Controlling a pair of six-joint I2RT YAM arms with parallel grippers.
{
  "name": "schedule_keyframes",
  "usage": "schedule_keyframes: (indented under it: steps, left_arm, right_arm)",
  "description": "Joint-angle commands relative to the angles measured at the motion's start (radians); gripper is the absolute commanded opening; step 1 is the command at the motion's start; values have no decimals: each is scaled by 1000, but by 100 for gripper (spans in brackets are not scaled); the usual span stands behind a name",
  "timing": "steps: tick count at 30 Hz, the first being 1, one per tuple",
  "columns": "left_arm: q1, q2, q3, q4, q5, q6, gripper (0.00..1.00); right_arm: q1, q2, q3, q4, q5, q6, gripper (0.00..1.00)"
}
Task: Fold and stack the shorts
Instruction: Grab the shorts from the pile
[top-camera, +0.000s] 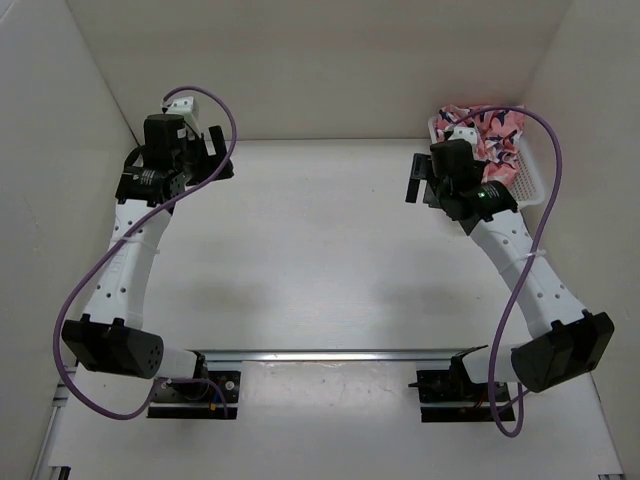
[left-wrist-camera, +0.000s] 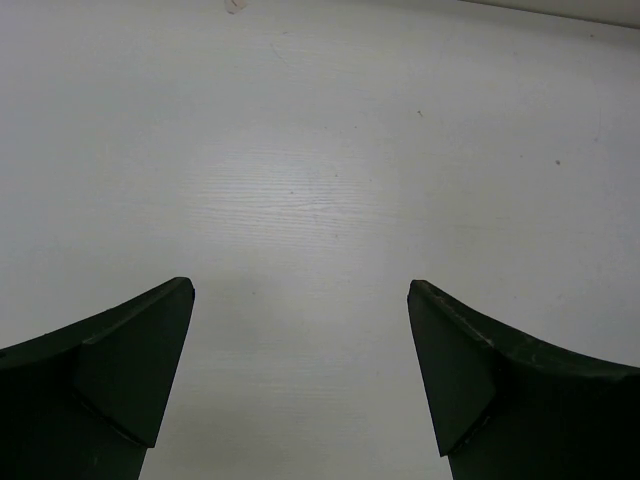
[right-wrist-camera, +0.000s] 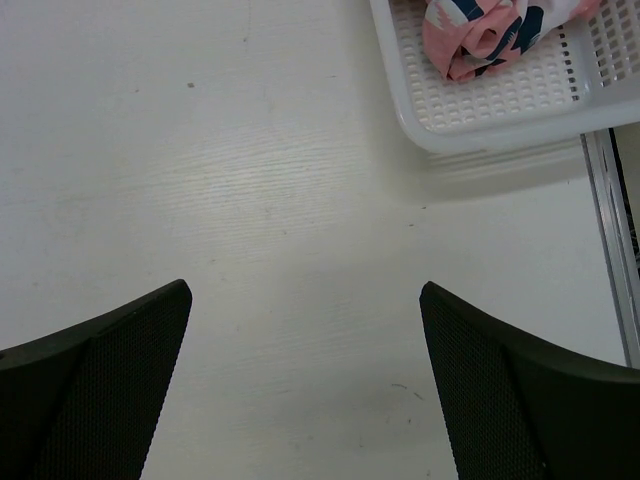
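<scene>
The salmon-pink shorts (top-camera: 492, 132) with navy-and-white sharks lie bunched in a white mesh basket (top-camera: 527, 180) at the back right of the table. In the right wrist view the shorts (right-wrist-camera: 490, 35) show at the top edge inside the basket (right-wrist-camera: 500, 115). My right gripper (top-camera: 415, 178) is open and empty over bare table, just left of the basket; its fingers (right-wrist-camera: 110, 370) stand wide apart. My left gripper (top-camera: 218, 148) is open and empty at the back left, its fingers (left-wrist-camera: 120, 370) wide apart over bare table.
White walls enclose the table on the left, back and right. A metal rail (top-camera: 330, 354) runs across the near edge by the arm bases. A purple cable (top-camera: 545, 200) loops beside each arm.
</scene>
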Motion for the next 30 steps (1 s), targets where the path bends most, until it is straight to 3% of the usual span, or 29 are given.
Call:
schedule_keyframes:
  steps: [1, 8, 11, 14, 15, 16, 18, 19, 20, 23, 24, 30]
  left_arm:
    - [6, -60, -9, 10, -22, -14, 100]
    - [6, -71, -38, 10, -11, -23, 100]
    - [6, -91, -66, 10, -11, -32, 100]
    - [6, -102, -101, 10, 1, -76, 100]
    - [6, -102, -101, 10, 1, -86, 100]
    - [6, -102, -110, 10, 1, -96, 100]
    - [6, -102, -110, 10, 1, -96, 100]
    - [6, -102, -110, 10, 1, -96, 100]
    - [6, -102, -110, 1, 1, -96, 100]
    - [15, -90, -110, 1, 15, -106, 100]
    - [15, -89, -110, 1, 15, -106, 100]
    - [15, -48, -101, 1, -3, -106, 100]
  right_arm:
    - [-4, 7, 45, -24, 35, 28, 100]
    - [-51, 7, 36, -33, 25, 39, 100]
    - [-137, 52, 63, -42, -21, 39, 97]
    - [-274, 148, 128, -42, -122, 71, 58]
    - [-332, 176, 177, -32, -146, 82, 37]
    - [-356, 237, 203, -22, -172, 94, 27]
    - [-412, 308, 296, -10, -238, 103, 20]
    - [-426, 382, 333, -10, -239, 103, 30]
    - [-438, 421, 367, -10, -255, 116, 49]
    - [-485, 574, 510, -10, -303, 128, 76]
    - [-486, 645, 546, -10, -312, 142, 80]
    - [-504, 916, 841, 2, -344, 192, 84]
